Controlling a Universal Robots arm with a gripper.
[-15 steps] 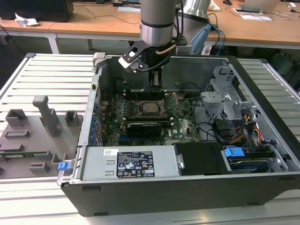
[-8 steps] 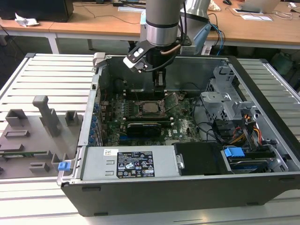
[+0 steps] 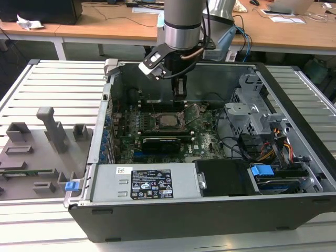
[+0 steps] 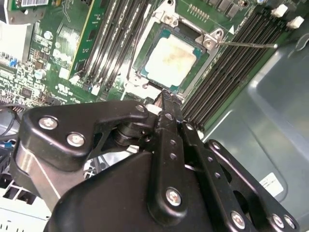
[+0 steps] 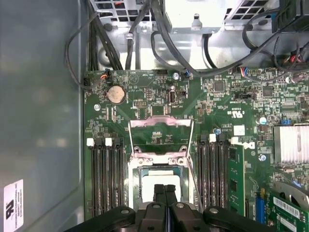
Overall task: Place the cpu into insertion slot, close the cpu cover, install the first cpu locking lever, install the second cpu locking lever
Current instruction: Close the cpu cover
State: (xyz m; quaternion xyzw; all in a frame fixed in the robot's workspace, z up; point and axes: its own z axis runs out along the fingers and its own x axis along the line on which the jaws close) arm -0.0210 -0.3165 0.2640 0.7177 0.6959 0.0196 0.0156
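Nearest the exterior camera, a grey metal power supply box (image 3: 149,184) sits in front of the square metal socket (image 5: 133,181); a long black graphics card (image 3: 160,142) lies between the 2; the small silvery square cpu (image 4: 171,55) lies flat inside the socket; the thin dark-grey metal cpu cover (image 5: 160,122) stands tipped up at the socket's edge toward the exterior view's right; the black gripper (image 5: 165,186) hangs just above the socket, its 2 fingers (image 5: 159,193) pressed together on nothing; 1 thin steel lever rod (image 4: 246,45) juts from the socket toward the grey case wall (image 5: 38,96) behind it; pale wooden desks (image 3: 105,23) stand far behind the socket.
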